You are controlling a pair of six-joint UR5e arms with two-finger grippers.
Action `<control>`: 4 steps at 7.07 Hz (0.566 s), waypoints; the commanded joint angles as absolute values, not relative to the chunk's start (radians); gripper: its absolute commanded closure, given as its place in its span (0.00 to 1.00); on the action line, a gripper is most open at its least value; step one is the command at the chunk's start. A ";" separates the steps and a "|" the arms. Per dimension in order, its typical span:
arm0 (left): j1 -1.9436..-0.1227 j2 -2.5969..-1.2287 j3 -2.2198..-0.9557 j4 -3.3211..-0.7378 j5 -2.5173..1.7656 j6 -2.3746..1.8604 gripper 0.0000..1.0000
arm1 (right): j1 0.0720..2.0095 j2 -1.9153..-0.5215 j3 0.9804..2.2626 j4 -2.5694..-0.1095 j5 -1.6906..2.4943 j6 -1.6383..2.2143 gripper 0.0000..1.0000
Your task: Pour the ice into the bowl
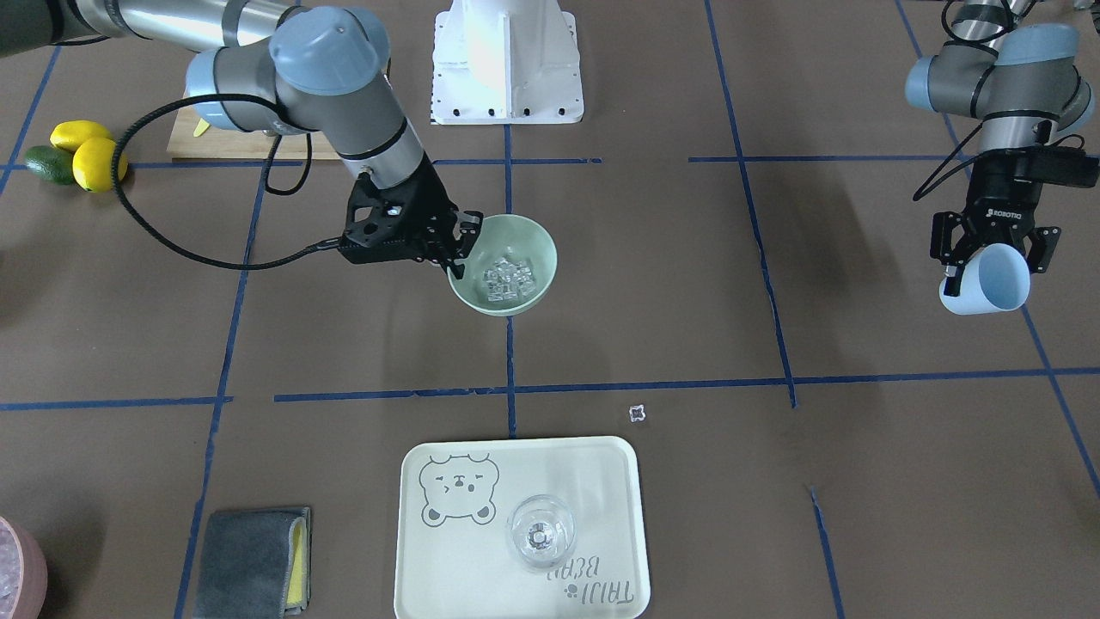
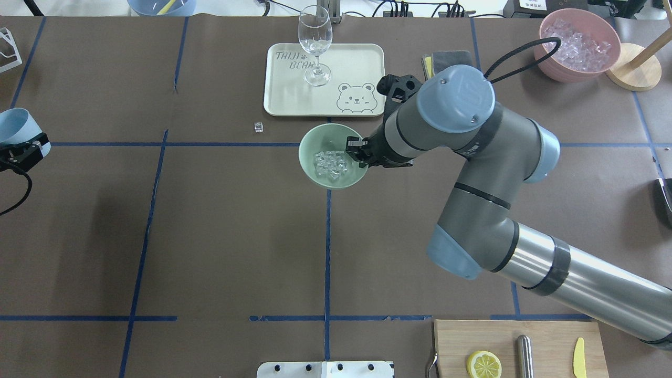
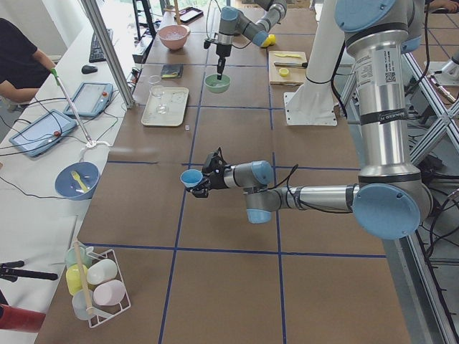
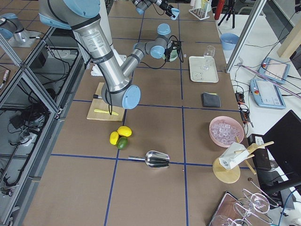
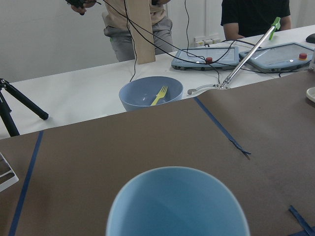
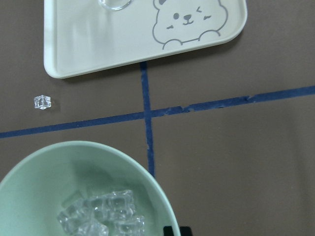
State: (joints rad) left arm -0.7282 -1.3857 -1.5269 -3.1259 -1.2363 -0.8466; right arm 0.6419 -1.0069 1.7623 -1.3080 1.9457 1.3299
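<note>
The right gripper (image 1: 457, 262) is closed narrowly on the rim of the bowl (image 1: 533, 236), on the side turned away from the left arm. In the right wrist view, a dark fingertip (image 6: 172, 231) shows right at that rim. The bowl is held above the table (image 1: 687, 301). The ice (image 1: 507, 275) is heaped in the bottom of the bowl, the cubes overlapping too much to be counted. One loose cube (image 1: 636, 413) lies on the table beyond the bowl from the robot, near a corner of the tray (image 1: 601, 464).

The left gripper (image 1: 990, 258) is held above the table, well apart from the bowl. Its jaws are spread to the width of the one pale blue cup (image 1: 988, 288), which is clamped between them and tipped on its side.

"ROBOTIQ" is printed in white on the body of the left gripper. "TAIJI BEAR" and a bear's face are printed on the tray.

One tray lies beyond the bowl from the robot, and one stemmed glass (image 1: 540, 533) stands upright on it. Two lemons (image 1: 90, 155) and one dark green fruit (image 1: 47, 163) lie together on the right arm's side of the bowl. Beside them is one wooden board (image 2: 514, 336), on which one lemon half (image 2: 483, 364) is seen. One pink bowl (image 2: 546, 65) filled with more ice and one folded grey cloth (image 1: 249, 563) lie farther out on that same side, past the tray.
</note>
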 commanded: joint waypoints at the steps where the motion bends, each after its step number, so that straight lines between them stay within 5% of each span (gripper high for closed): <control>1: -0.506 -1.382 -1.479 -3.140 -0.966 -0.998 1.00 | 0.701 -1.165 1.874 -1.305 1.986 1.208 1.00; 4: -0.445 -1.382 -1.437 -3.139 -0.898 -1.029 1.00 | 0.767 -1.317 1.927 -1.293 2.014 1.063 1.00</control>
